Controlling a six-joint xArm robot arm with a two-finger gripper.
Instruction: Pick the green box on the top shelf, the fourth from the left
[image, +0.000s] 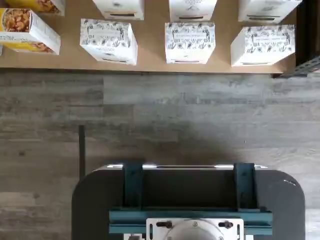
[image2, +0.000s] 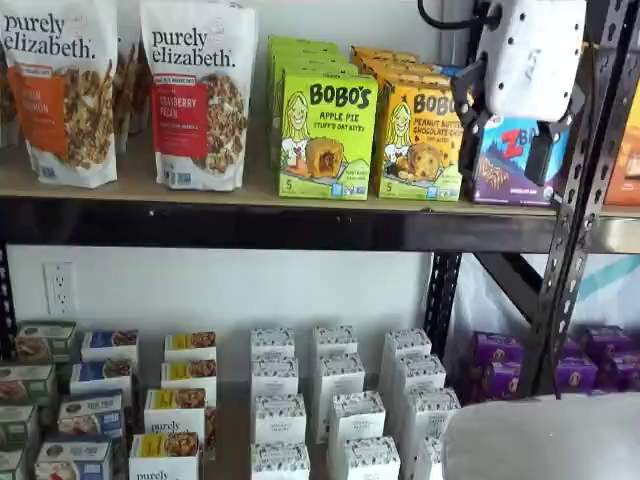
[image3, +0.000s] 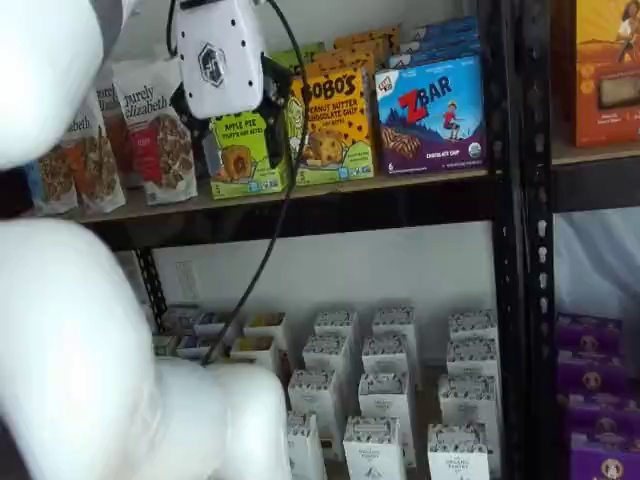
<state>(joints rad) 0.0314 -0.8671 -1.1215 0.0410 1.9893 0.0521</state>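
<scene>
The lime-green Bobo's Apple Pie box (image2: 328, 135) stands upright at the front of the top shelf (image2: 250, 228), with more green boxes behind it. It also shows in a shelf view (image3: 240, 150), partly covered by my gripper. My gripper (image2: 505, 130) hangs in front of the shelf at box height, white body up. Its two black fingers (image2: 467, 100) stand apart with a gap and hold nothing. In a shelf view my gripper (image3: 232, 115) shows just above the green box. The wrist view shows the fingers but not the green box.
A yellow-orange Bobo's box (image2: 420, 140) and a blue-purple ZBar box (image3: 430, 115) stand right of the green box, with granola bags (image2: 195, 95) to its left. A black rack post (image3: 515, 200) rises at the right. Small white boxes (image: 190, 42) fill the lower level.
</scene>
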